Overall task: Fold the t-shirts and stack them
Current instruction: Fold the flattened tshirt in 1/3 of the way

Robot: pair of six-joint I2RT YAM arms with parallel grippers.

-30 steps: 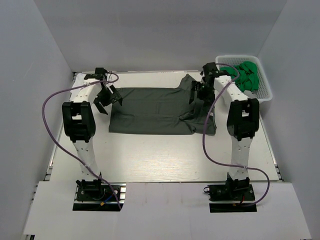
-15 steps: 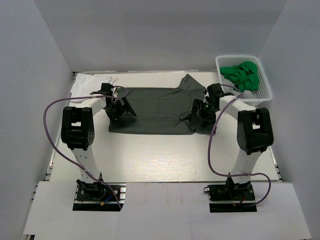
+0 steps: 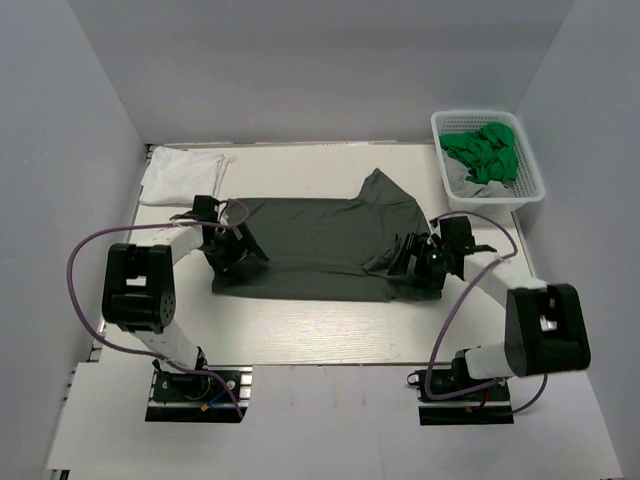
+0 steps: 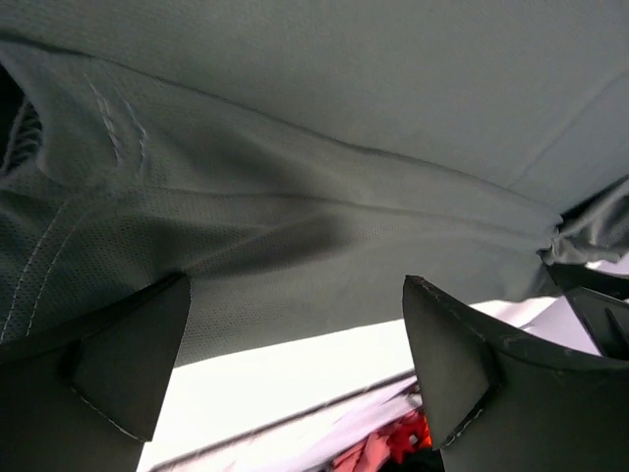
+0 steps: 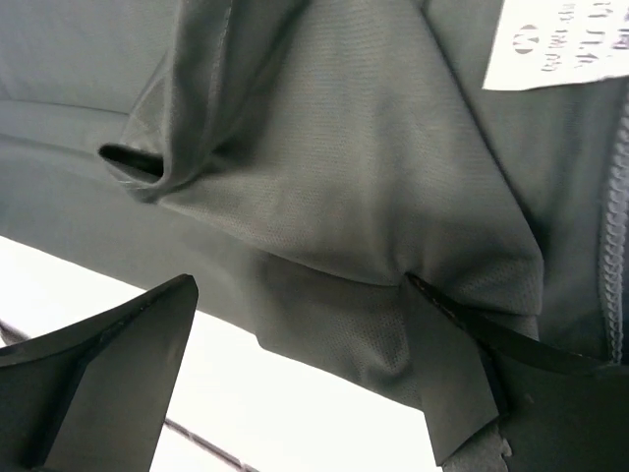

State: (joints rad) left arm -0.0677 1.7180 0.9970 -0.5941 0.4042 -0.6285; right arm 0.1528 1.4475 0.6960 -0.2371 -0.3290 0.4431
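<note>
1. The dark olive-grey t-shirt [image 3: 320,240] lies spread across the middle of the tabletop [image 3: 320,325], lengthways from left to right. Most of it is flat, but one corner peaks toward the far side and the right end is rumpled.
2. The white t-shirt [image 3: 180,175] sits in the far-left corner, folded up or bunched small, apart from the dark one.
3. The left gripper [image 3: 235,255] is down low at the left end of the dark tee, by its near corner. In the left wrist view its two fingers [image 4: 118,364] stand wide apart. The grey cloth fills the view just beyond them, with a hem seam and stitching showing — nothing is pinched between them.
4. The right gripper [image 3: 415,262] is down at the rumpled right end of the same shirt. In its wrist view the jaws are likewise spread wide, and a loose fold of cloth hangs between and beyond the fingertips [image 5: 442,324]. One tip is right against the fabric, though I cannot tell whether it actually presses on it.
5. A white printed label [image 5: 560,39] shows on the cloth at the upper right of the right wrist view.
6. A white basket [image 3: 475,114] stands at the far-right edge of the tabletop, well clear of both shirts — it holds green cloth [image 3: 485,150].
</note>
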